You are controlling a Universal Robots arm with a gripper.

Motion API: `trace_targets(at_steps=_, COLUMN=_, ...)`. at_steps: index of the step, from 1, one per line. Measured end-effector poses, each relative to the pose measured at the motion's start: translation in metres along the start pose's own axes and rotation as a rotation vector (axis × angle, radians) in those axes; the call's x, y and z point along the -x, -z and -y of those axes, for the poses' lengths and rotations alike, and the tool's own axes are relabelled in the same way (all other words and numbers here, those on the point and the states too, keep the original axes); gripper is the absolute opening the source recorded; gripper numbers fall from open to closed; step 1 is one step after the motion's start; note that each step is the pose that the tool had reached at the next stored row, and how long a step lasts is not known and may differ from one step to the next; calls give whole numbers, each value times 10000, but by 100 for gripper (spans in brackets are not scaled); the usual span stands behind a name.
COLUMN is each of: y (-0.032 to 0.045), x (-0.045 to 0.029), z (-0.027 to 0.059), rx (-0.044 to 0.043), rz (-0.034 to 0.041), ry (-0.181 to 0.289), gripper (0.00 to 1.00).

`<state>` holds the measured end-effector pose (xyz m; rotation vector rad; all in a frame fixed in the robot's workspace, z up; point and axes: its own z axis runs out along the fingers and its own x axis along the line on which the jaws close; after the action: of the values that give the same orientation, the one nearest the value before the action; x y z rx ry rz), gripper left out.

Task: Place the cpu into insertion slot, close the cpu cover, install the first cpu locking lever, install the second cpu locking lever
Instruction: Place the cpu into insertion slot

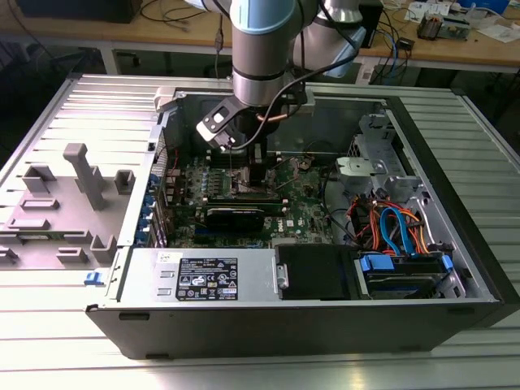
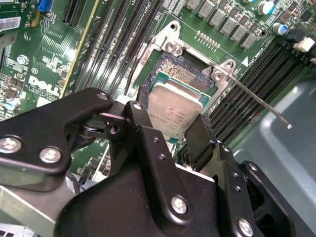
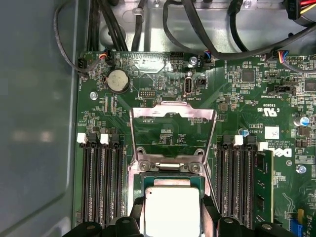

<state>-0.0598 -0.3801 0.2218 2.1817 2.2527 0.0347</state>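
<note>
Arm reaches down into the open computer case, which lies on the ribbed metal worktop. You have the gripper low over the green motherboard, toward the case's far wall.

Jaws: drawn in and clamped on two opposite edges of the cpu. The black fingers flank the chip in both wrist views. Its silvery top faces up, with a green edge showing around it.

Cpu position: directly over the insertion slot, covering most of it. A strip of the slot's contact field is bare on the side away from the gripper. The chip looks slightly tilted in the second wrist view. From these angles you cannot tell whether it touches the slot or hangs just above it.

Cpu cover: swung open and lying back from the slot. The board is visible through its open middle, and its near edge meets the slot's metal rim.

Lever: one thin metal lever rod sticks out from a corner of the slot. It appears raised off the board, with its tip free over the grey case wall.

Around it:
- Long black memory slots run on both sides of the insertion slot.
- One memory stick is seated.
- A coin battery sits beyond the cover.
- On the exterior view's right, blue and orange cables run by the drive bay.
- On the exterior view's left, grey plastic fixtures stand beside the case.
</note>
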Motion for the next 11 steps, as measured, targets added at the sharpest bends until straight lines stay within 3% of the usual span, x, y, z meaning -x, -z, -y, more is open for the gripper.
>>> trace_targets(at_steps=11, y=-116, x=1, z=28, rx=1, rz=-46, ry=20, gripper=54)
